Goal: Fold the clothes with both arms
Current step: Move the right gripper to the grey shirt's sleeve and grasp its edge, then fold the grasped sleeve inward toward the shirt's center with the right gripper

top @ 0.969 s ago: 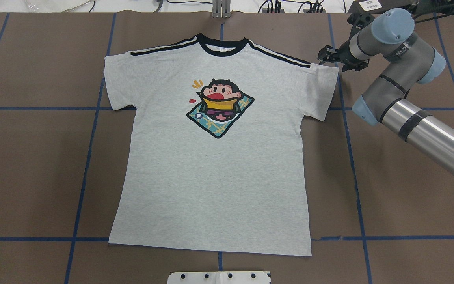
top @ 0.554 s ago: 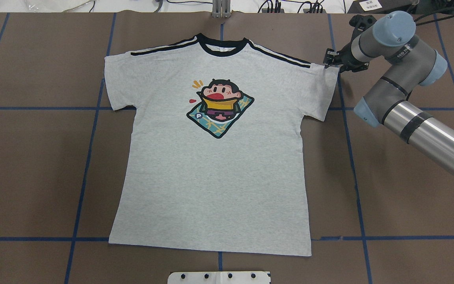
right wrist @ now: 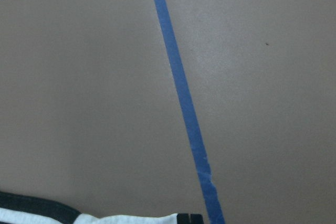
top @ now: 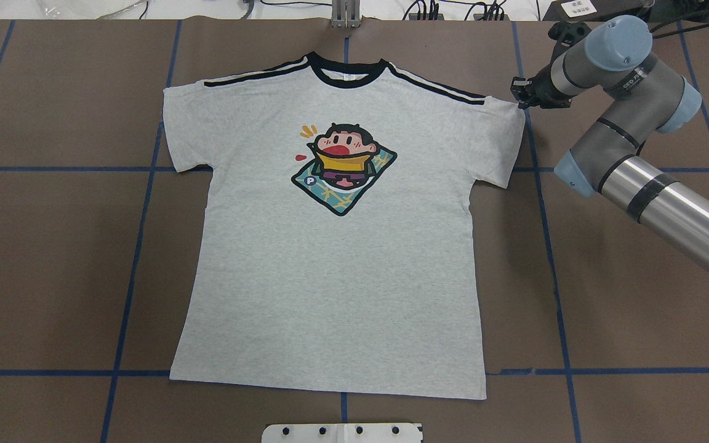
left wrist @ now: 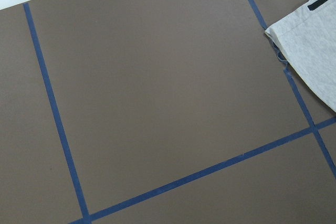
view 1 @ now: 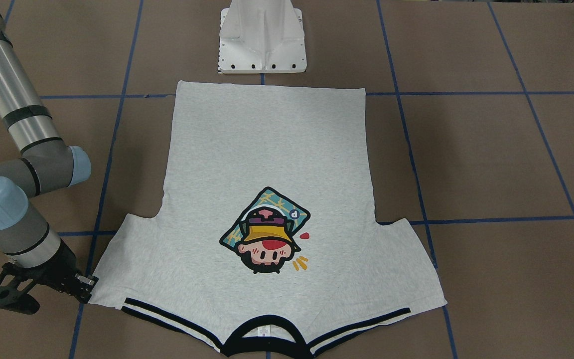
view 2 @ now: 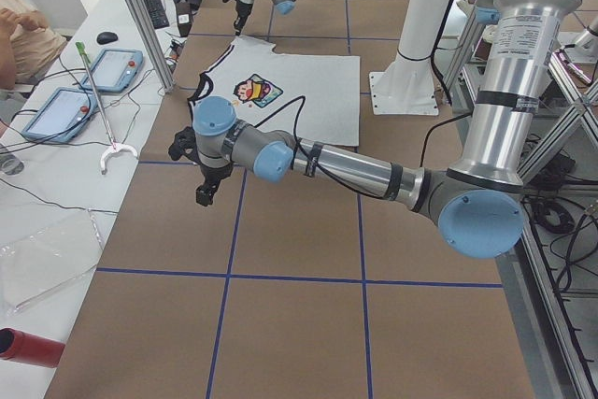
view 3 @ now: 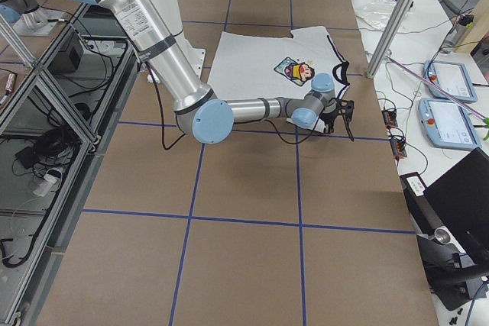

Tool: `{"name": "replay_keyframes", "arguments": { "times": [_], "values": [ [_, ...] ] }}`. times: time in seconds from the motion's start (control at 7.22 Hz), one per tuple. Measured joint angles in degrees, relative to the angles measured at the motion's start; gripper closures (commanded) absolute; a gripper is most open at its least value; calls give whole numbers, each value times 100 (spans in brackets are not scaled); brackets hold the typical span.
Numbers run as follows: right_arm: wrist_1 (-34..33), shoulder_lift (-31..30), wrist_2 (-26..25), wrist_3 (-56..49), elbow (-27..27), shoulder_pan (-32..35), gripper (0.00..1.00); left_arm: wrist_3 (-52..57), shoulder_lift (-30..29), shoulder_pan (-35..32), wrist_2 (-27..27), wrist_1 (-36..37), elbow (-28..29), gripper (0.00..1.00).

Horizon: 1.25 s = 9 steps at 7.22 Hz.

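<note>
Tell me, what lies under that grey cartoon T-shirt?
The light grey T-shirt lies flat on the brown table surface crossed by blue tape lines. Anything beneath the fabric is hidden.

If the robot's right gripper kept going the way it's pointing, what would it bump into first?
The T-shirt. The right gripper points almost straight down at the sleeve corner, and its fingers look closed on that edge, so no gap seems left. Further along that line lies only the table.
</note>
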Motion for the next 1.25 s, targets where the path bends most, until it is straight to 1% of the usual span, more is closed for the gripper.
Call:
{"name": "replay_keyframes", "arguments": {
  "times": [0.14,0.28,0.42,0.55,0.69,0.97,1.11,1.25],
  "values": [
    [-32,25,15,64,159,2,100,-1,-1,0,-18,6,-17,1],
    [-202,67,40,271,483,-50,100,-5,-2,-1,-29,22,-65,1],
    [-524,184,38,599,808,-203,100,-7,2,0,-33,42,-135,1],
    [-832,419,-16,882,918,-393,100,-8,11,-1,-37,50,-186,1],
    [-1052,763,-238,1119,761,-610,100,-8,20,-1,-39,54,-215,1],
    [-1172,1372,-814,1336,17,-900,100,-8,35,-1,-38,56,-251,1],
    [-1171,1533,-994,1336,-271,-933,100,-10,39,-1,-34,60,-279,1],
    [-1166,1620,-1097,1332,-425,-939,100,-14,42,0,-32,67,-301,1]
  ]
}}
